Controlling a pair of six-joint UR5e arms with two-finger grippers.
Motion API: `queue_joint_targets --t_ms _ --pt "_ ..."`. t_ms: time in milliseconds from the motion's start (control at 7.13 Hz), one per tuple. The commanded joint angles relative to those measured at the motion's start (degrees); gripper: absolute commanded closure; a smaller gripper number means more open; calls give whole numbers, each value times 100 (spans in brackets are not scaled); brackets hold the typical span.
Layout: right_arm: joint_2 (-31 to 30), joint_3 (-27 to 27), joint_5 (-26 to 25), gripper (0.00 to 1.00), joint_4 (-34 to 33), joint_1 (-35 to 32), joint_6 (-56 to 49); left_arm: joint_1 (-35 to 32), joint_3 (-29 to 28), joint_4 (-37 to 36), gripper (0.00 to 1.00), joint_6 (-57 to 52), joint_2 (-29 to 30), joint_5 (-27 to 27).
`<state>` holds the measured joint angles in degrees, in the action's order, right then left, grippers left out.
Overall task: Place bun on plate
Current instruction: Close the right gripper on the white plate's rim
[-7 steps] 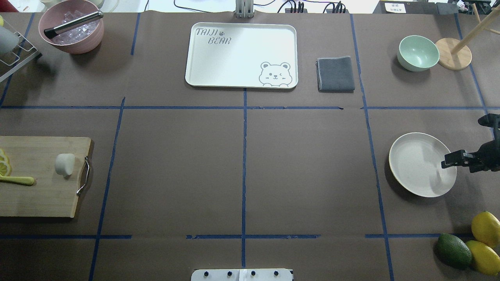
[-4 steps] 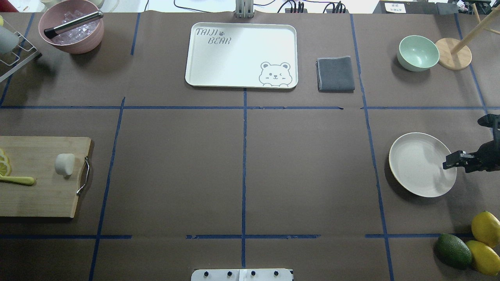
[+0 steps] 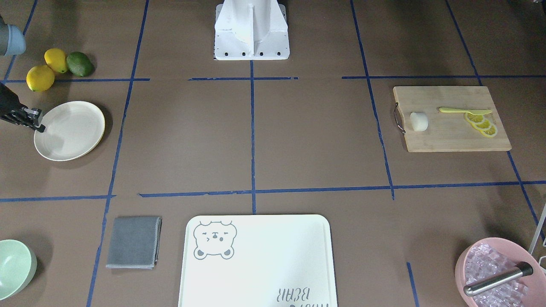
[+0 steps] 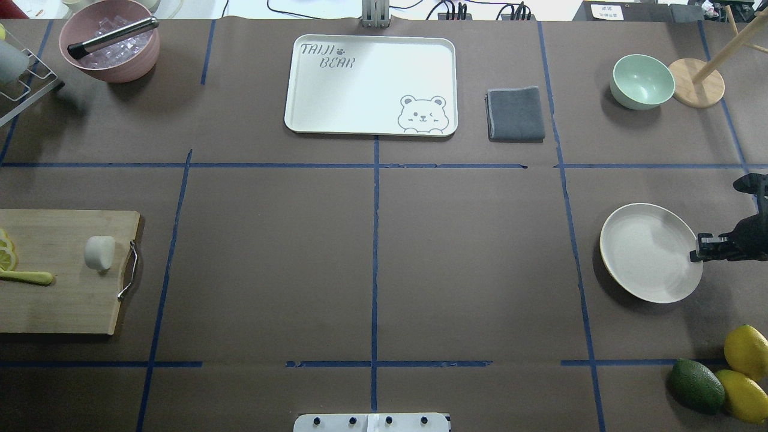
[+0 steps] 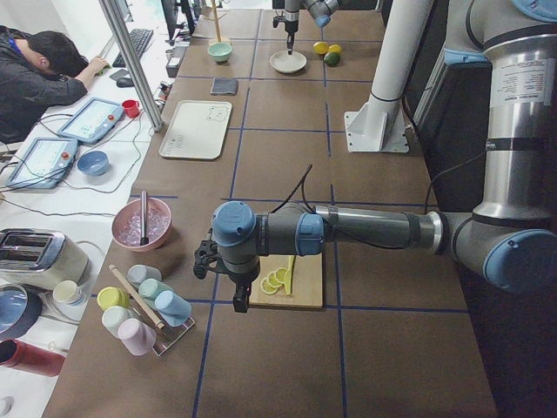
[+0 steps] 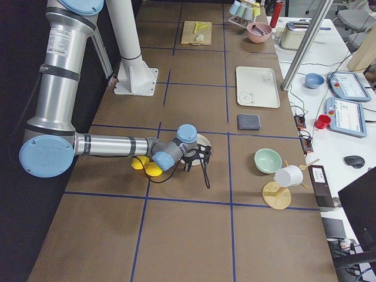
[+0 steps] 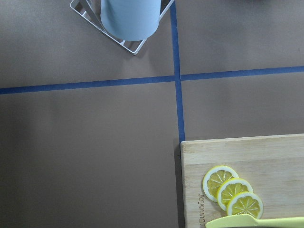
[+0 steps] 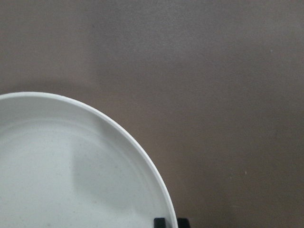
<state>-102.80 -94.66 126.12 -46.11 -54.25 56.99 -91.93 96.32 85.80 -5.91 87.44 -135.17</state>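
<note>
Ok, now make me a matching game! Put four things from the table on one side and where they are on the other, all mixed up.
Things:
1. small white bun
2. round cream plate
3. mint-green bowl
4. folded grey cloth

Places:
A. beside the white bear-printed tray
B. on the wooden cutting board
C. its rim at the tip of the right gripper
D. next to the round wooden stand base

Pairs: 1-B, 2-C, 3-D, 4-A.

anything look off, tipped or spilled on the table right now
Nothing is spilled, tipped or broken. The bun sits on the cutting board, the plate is empty, and the right tool pinches its rim.
</note>
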Motion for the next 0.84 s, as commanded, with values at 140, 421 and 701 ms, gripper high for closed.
queue_joint_targets --t_ms 140,421,701 --pt "-82 -743 637 100 5 -338 225 0 36 16 0 11 -16 -1" --pt "232 -974 1212 100 5 -569 364 0 45 25 0 37 -16 -1" --pt "1563 -853 1292 100 -21 -230 1957 0 45 25 0 28 -16 -1"
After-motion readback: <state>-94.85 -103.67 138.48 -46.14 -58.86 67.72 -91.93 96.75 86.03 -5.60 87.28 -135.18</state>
